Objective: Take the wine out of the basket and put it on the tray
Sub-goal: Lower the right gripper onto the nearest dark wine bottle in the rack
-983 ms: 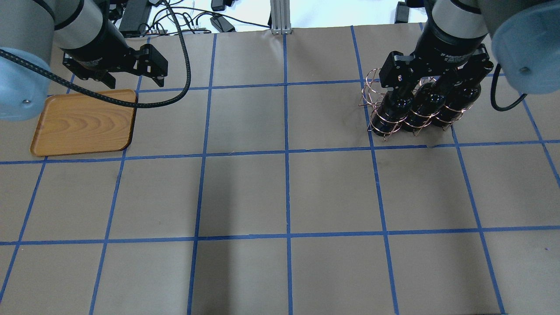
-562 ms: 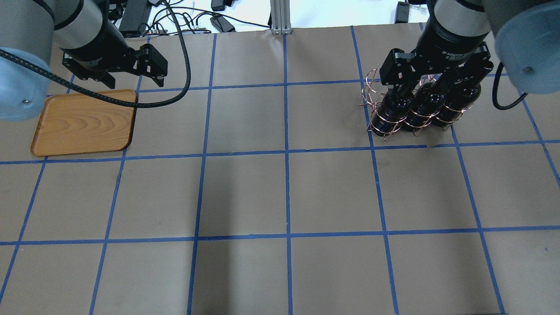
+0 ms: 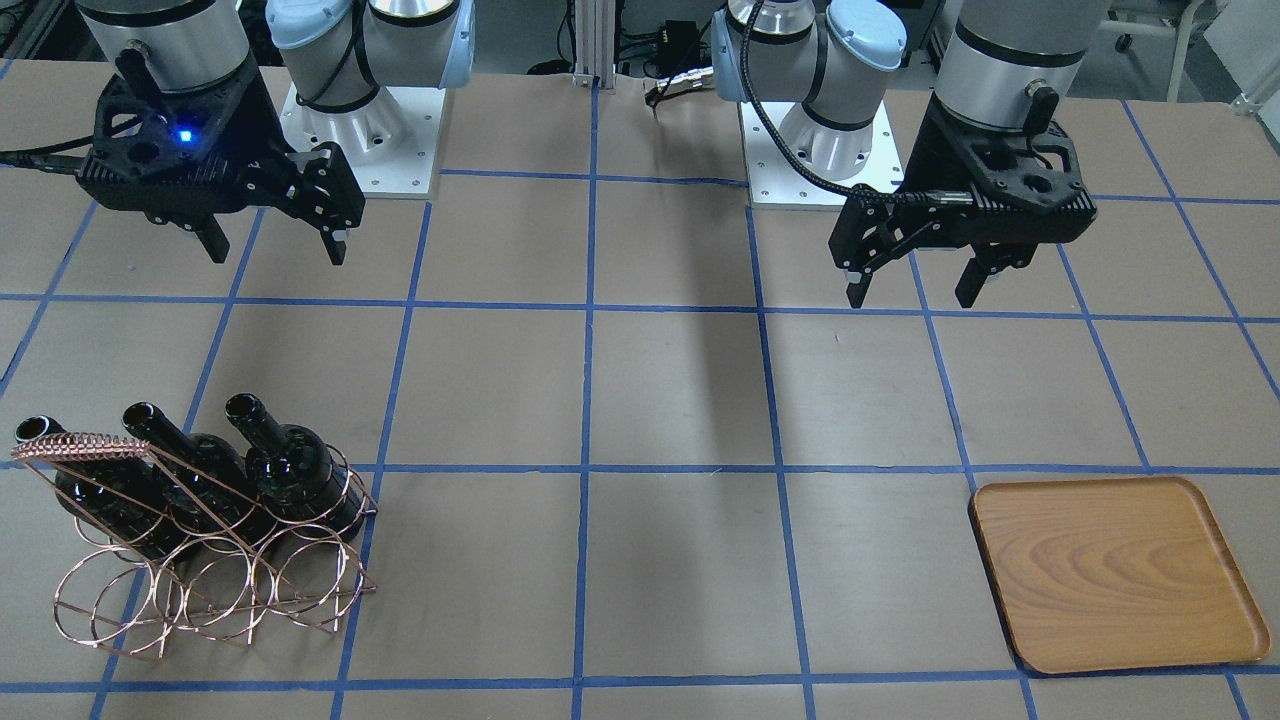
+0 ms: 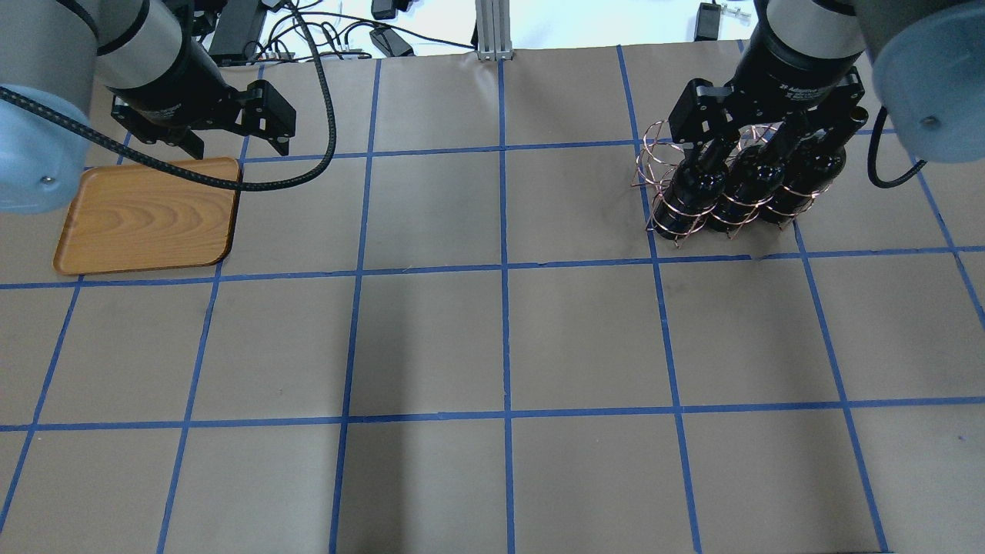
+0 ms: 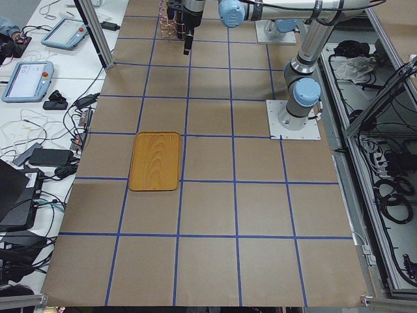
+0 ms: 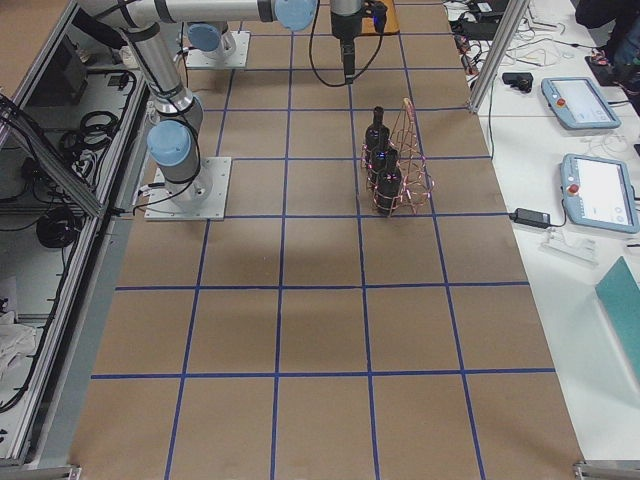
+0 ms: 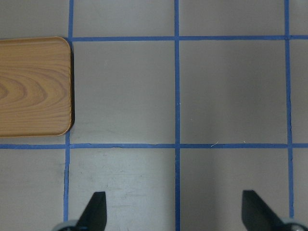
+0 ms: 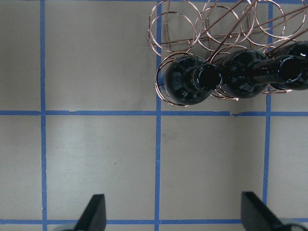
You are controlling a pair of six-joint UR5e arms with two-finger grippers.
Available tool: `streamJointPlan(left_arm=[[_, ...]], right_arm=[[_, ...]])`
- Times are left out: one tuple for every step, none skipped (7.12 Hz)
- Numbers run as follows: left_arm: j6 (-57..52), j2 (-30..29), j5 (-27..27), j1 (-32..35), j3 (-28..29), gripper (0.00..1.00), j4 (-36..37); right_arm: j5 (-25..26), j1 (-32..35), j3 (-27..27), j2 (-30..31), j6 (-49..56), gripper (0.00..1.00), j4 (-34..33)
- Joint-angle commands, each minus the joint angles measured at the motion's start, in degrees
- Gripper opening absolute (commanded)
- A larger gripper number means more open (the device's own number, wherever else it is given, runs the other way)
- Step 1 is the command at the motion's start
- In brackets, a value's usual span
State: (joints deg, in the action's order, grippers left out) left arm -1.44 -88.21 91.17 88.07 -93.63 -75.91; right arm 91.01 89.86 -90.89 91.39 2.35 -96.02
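Nearest in the front view, three wine bottles [image 3: 290, 465] are seen slanted in the basket [image 3: 85, 448], their necks masked overhead; the tray [image 3: 1115, 570] is set well apart. Beyond, the right gripper [image 3: 275, 248] and left gripper [image 3: 912, 292] are held wide open.

Bright, even light is shed from above, and no hard-edged shadow is cast. Soft grey bands of shadow are laid across the brown table [image 3: 680, 400] between the left pincer [image 3: 912, 297] and the right pincer [image 3: 275, 250]. Small white glints are caught on the black bottles [image 3: 290, 465] in front of the right pincer, and a blue lamp [image 3: 183, 135] is seen glowing just behind it. In the overhead view the top edge, beyond both pincers, is washed out to white. In the wrist views the fingertips [image 8: 96, 211] are rendered slightly soft, while the table beneath is kept sharp.
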Motion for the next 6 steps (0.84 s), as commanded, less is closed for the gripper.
streamJointPlan(left_arm=[[-0.06,-0.12,-0.11,0.00,-0.93,1.00,0.41],[-0.06,-0.12,-0.20,0.00,-1.29,1.00,0.42],[-0.06,-0.04,-0.11,0.00,-1.29,1.00,0.42],[-0.06,-0.03,-0.11,0.00,-1.29,1.00,0.42],[-0.06,-0.03,-0.11,0.00,-1.29,1.00,0.42],[-0.06,-0.03,-0.20,0.00,-1.29,1.00,0.42]], right_arm=[[0.13,-1.86,0.01,-1.55,8.94,1.00,-5.21],[0.05,-4.14,-0.07,-2.00,13.43,1.00,-6.54],[-0.21,-7.56,0.01,-2.53,21.04,1.00,-6.81],[-1.00,-11.07,-0.07,-3.23,25.64,0.99,-7.42],[-4.92,-13.63,-0.07,-5.41,26.91,1.00,-7.60],[-5.40,-14.18,-0.16,-7.61,27.09,0.99,-9.00]])
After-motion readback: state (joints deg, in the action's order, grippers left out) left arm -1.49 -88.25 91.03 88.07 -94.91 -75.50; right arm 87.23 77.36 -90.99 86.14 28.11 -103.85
